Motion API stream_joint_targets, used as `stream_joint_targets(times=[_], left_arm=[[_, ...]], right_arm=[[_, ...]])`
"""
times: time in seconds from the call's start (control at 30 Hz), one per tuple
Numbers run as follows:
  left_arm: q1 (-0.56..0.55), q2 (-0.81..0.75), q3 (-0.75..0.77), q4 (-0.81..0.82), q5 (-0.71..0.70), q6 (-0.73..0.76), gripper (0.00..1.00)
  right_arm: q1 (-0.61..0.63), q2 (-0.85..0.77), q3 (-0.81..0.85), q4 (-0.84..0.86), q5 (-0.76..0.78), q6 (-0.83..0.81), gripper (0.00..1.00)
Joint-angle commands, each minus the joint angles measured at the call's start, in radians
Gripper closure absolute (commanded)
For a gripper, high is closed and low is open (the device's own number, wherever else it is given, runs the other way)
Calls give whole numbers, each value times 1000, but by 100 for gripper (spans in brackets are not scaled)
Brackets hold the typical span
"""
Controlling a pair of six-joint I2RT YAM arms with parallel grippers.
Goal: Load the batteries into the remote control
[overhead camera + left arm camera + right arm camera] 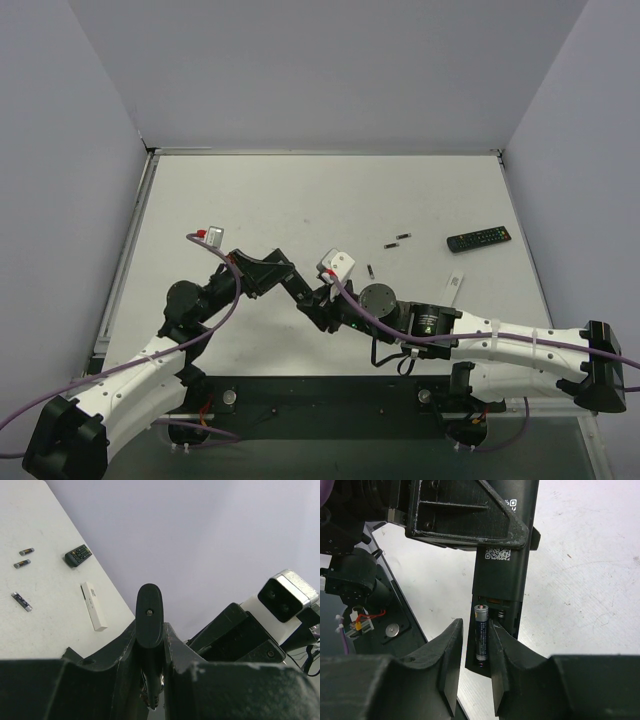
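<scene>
- Left pincer (149, 650) clamped on black remote (504, 575), above surface.
- Right pincer (476, 655) slightly apart, flanking battery (481, 630) lying in remote's open compartment (504, 612).

1. Top view: fixed, high behind both arm bases, faces down and forward over the whole table (300, 190); the farthest off.
2. Left wrist view: right behind the left gripper (149, 630), tilted up across the table's right side to the wall (200, 530).
3. Right wrist view: right behind the right gripper (475, 630), faces down, very close on the held remote (502, 575).
4. Top and left wrist views share the second remote (478, 238) and white strip (455, 285).
</scene>
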Motion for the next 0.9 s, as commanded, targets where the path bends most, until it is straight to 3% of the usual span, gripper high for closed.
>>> stream_joint_targets(times=[0.0, 0.37, 0.6, 0.7, 0.77, 0.87], left_arm=[[-5, -6, 4, 84, 6, -23, 100], [-5, 8, -13, 19, 4, -14, 100], [-3, 14, 1, 10, 37, -8, 100], [-3, 22, 19, -5, 61, 0, 100], [-3, 28, 36, -14, 86, 3, 100], [-3, 34, 53, -25, 112, 2, 100]], right_arm=[[2, -1, 16, -21, 33, -5, 75], [2, -73, 53, -91, 55, -48, 52], [2, -130, 151, -226, 16, -145, 47], [2, -128, 185, -302, -27, -272, 47], [3, -135, 176, -327, -117, -466, 47], [2, -153, 177, -332, -116, -499, 42]])
